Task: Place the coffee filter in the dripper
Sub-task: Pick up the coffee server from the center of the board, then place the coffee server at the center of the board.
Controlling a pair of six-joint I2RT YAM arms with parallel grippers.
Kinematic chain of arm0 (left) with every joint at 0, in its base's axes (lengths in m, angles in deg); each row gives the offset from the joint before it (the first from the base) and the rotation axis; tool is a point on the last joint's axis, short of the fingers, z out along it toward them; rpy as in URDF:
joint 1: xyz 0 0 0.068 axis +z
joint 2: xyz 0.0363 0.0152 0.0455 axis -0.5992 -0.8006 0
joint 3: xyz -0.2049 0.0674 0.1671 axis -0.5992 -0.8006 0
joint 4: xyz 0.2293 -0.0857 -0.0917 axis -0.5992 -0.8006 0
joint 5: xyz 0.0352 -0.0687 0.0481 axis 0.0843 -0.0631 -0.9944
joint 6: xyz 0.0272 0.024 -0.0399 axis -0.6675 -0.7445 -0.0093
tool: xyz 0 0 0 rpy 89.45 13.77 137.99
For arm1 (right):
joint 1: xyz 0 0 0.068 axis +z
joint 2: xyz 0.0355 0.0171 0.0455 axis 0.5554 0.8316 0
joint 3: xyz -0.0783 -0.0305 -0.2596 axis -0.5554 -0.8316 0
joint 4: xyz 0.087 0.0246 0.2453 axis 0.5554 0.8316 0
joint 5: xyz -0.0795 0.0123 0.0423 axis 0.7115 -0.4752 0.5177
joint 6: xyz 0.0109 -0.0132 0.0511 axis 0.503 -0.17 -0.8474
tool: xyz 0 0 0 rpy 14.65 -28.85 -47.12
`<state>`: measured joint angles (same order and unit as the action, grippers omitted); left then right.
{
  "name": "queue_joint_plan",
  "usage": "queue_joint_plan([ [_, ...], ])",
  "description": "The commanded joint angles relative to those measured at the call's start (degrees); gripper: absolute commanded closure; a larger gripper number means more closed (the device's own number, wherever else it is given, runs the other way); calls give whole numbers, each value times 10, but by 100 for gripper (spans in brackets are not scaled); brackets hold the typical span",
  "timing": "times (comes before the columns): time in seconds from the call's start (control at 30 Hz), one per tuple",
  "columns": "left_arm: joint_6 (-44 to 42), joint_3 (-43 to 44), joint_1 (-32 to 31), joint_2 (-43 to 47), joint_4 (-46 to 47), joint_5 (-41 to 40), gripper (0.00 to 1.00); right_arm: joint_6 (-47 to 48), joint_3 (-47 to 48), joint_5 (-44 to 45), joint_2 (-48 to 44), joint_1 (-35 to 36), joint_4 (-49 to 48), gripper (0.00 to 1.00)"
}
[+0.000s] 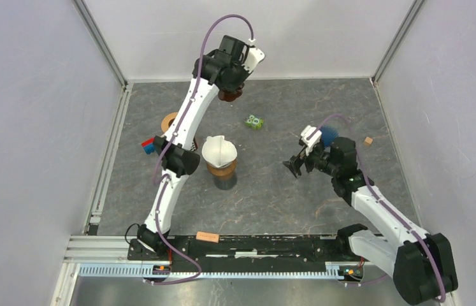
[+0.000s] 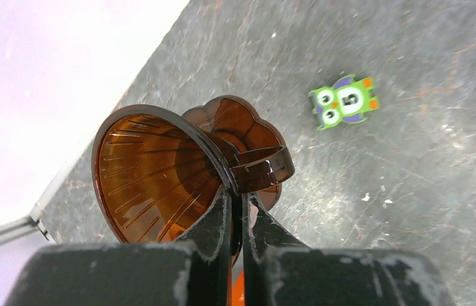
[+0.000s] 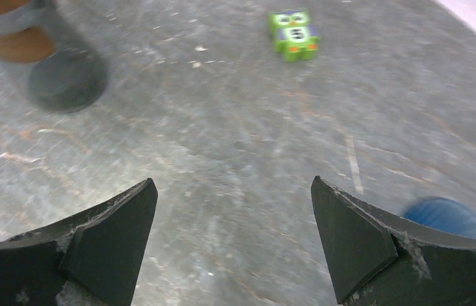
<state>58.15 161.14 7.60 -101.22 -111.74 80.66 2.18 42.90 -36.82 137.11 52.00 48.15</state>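
grey marbled table (image 1: 273,197) boxed in by pale lilac walls, with both arms reaching out over it. the dripper (image 2: 152,172), amber and see-through, is up at 12 o'clock near the far wall. the coffee filter (image 1: 218,150), a white paper cone, sits well apart from it near the middle, perched in the mouth of a dark cup (image 1: 223,177).

the likeliest trouble is the hold on the dripper. it is a thin pinch on the rim, right beside the handle ring, and the body hangs off to one side with its mouth turned sideways. any quick swing could let it pivot or slip out. it also has to end up upright and steady before the paper goes in, or the cone will sit crooked or tip out. the filter is light and only resting on the cup, so a clumsy approach could crush it or knock the cup over. i cannot tell whether the dripper is clear of the table.

the left claw (image 2: 236,201) is closed almost fully, fingers nipping the dripper's rim. the right claw (image 3: 232,191) is spread as wide as it goes, holding and touching nothing, at 3 o'clock from the filter. a green owl toy (image 2: 343,101) lies at 1 o'clock from the filter.
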Motion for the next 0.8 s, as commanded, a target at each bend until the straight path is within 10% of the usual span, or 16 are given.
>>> queue_joint_plan([
  [0.0, -22, 42, -69, 8, -39, 13, 98, 20, 92, 61, -34, -61, 132, 2],
  [0.77, 90, 58, -302, -52, -110, 6, 98, 59, 226, 93, 51, -385, 278, 3],
])
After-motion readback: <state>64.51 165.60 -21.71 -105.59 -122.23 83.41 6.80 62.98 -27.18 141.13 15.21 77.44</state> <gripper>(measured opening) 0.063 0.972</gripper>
